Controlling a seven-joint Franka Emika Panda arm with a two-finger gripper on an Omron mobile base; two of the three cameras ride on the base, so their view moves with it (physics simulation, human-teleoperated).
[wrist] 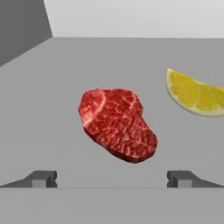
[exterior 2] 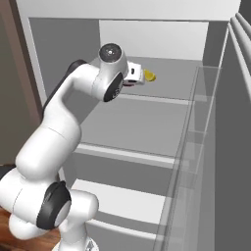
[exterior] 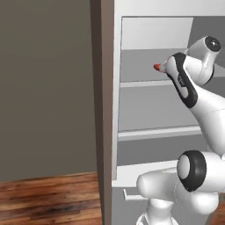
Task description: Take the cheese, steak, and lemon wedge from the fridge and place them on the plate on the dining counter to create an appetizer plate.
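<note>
My arm reaches into the open fridge (exterior: 145,83) at its upper shelf (exterior 2: 162,100). In the hand view the steak (wrist: 117,124), a marbled red slab, lies flat on the grey shelf just ahead of my gripper (wrist: 112,178), between the lines of its two fingertips (wrist: 43,178). The gripper is open and holds nothing. The lemon wedge (wrist: 194,94), a pale yellow crescent, rests to the steak's right and a little farther in; it also shows past the hand (exterior 2: 149,75). A red edge of the steak (exterior: 156,67) peeks out beside my wrist. The cheese, plate and dining counter are out of view.
The fridge's grey-brown side panel (exterior: 102,110) stands to the left of the opening. The open door with its clear bins (exterior 2: 230,122) flanks the right. Two lower shelves (exterior 2: 122,154) and a bottom drawer with a bar handle (exterior: 127,193) sit below. Wood floor (exterior: 44,197) lies at the left.
</note>
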